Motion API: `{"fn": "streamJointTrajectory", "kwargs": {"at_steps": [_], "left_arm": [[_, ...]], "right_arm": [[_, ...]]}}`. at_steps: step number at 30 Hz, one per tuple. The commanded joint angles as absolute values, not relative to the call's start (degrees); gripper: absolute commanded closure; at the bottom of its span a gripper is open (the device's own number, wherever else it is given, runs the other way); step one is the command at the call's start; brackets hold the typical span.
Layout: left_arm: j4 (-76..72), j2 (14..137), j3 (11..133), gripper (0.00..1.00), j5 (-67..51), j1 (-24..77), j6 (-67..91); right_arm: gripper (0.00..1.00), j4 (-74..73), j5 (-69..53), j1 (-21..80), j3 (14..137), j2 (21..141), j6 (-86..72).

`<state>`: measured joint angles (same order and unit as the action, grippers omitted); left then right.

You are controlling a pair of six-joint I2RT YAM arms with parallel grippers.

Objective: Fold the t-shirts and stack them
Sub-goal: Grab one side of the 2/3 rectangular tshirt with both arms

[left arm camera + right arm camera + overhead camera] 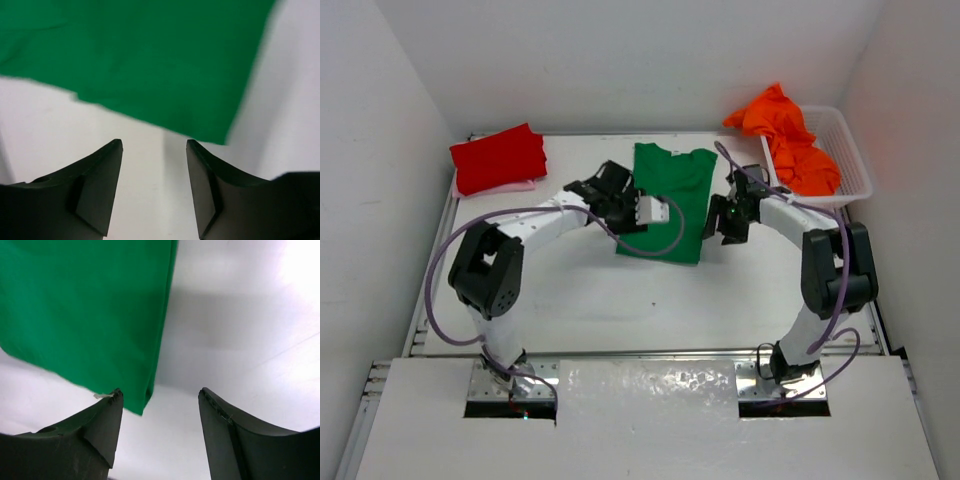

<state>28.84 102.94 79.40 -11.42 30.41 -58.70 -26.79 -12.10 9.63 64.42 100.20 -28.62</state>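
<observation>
T-shirt [790, 138] in basket [851, 157], far right

Flat green tee [667, 195], centre — folded red [498, 157] on pink [510, 187], left; orange [790, 140] crumpled, right.

A pink t-shirt [517, 187] at far left shows only a thin edge under the red t-shirt [498, 157]. Seen from above, the left gripper [658, 211] covers part of the green t-shirt [676, 180].

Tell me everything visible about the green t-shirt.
The plain green soft cloth t-shirt lies flat on the white table, folded into a long narrow panel, neckline at the far end, hem nearest the arms. Smooth, few wrinkles. The left gripper hangs at its left edge, the right gripper beside its right edge; both are open, neither grips it.
</observation>
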Motion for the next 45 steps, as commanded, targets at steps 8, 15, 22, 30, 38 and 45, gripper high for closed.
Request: {"fn": "streamJointTrajectory", "kwargs": {"at_steps": [8,15,22,30,38,45], "left_arm": [[25.24,105.55,67.77,0.45,-11.0,35.95,-70.31],[18.2,107.05,64.08,0.45,-7.47,35.95,-68.73],[13.8,107.75,61.79,0.51,-6.59,35.95,-66.98],[13.27,107.84,62.14,1.0,-6.07,35.95,-61.71],[16.95,104.24,61.26,1.0,-3.96,36.38,-56.08],[27.57,95.9,54.69,1.0,-0.26,42.09,-49.41]], "right_arm": [[0.4,-19.69,-17.23,13.88,57.4,100.9,-36.47],[0.41,-18.72,-17.31,16.08,55.55,103.35,-38.32],[0.41,-14.51,-20.3,16.17,53.53,105.82,-41.66],[0.87,-12.57,-20.39,15.65,52.82,106.17,-43.07],[1.0,-13.97,-22.32,14.76,50.54,101.78,-40.0],[1.0,-23.55,-22.59,18.8,44.92,92.21,-30.77]]}}
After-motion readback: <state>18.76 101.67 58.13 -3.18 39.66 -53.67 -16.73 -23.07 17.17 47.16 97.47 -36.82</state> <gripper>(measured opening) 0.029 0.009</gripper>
